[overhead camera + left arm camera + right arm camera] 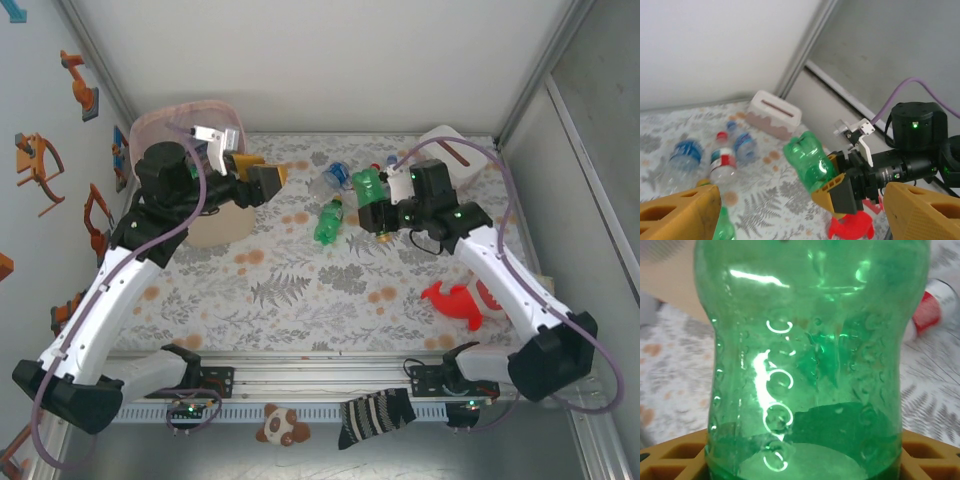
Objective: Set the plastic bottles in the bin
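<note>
A green translucent plastic bottle [368, 186] is pinched in the right hand [371, 207] and held tilted above the floral-patterned tabletop [300, 300], right of centre. In the right wrist view its dimpled body is seen squeezed between the yellow fingers [670, 460]. A second green bottle [328, 222] lies on the tabletop just beside it, and a cluster of clear bottles [330, 180] with blue caps and red labels lies just behind. The tall cream bin with a pink liner [185, 118] stands in the far left corner, well apart from the held bottle. The left hand [258, 172] is spread wide and holds nothing. It is placed roughly between the held bottle and the bin, facing the bottle.

Several failures can be foreseen:

- **Slipping:** the smooth, thin wall could buckle or slide out of the pinch during a swing, since it is held at a tilt.
- **Collision:** on a straight carry toward the bin, the left hand could be struck.
- **Early release:** if a handover is intended, letting go before the left fingers close would drop the bottle onto the lying ones and scatter them.
- **Falling short:** a release short of the rim could send it off the liner's edge.
- **Stray contact:** the white tissue box [450, 150] could be brushed by the right arm.
</note>
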You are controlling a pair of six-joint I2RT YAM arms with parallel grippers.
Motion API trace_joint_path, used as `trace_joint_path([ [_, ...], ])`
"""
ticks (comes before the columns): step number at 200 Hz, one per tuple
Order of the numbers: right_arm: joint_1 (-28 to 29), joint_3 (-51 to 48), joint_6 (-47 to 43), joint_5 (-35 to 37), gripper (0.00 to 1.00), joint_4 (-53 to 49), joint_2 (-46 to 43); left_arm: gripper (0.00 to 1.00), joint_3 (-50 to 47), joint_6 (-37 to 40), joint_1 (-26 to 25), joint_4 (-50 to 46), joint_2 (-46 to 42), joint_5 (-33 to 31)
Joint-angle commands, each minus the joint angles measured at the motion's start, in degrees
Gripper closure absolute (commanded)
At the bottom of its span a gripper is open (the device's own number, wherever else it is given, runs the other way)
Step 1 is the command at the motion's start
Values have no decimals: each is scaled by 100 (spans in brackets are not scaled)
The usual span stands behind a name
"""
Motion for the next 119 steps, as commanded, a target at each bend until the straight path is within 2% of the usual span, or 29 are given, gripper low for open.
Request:
trace_joint_path([
  [1,183,101,-42,-811,43,427,-384,16,-149,220,-121,994,-191,595],
  [74,586,142,344,-1830,43,2033,-1275,14,2,379,-641,1573,-196,1206],
  [119,965,263,298,-1994,42,2480,-1397,12,240,520,-1034,1563,-3,1574],
])
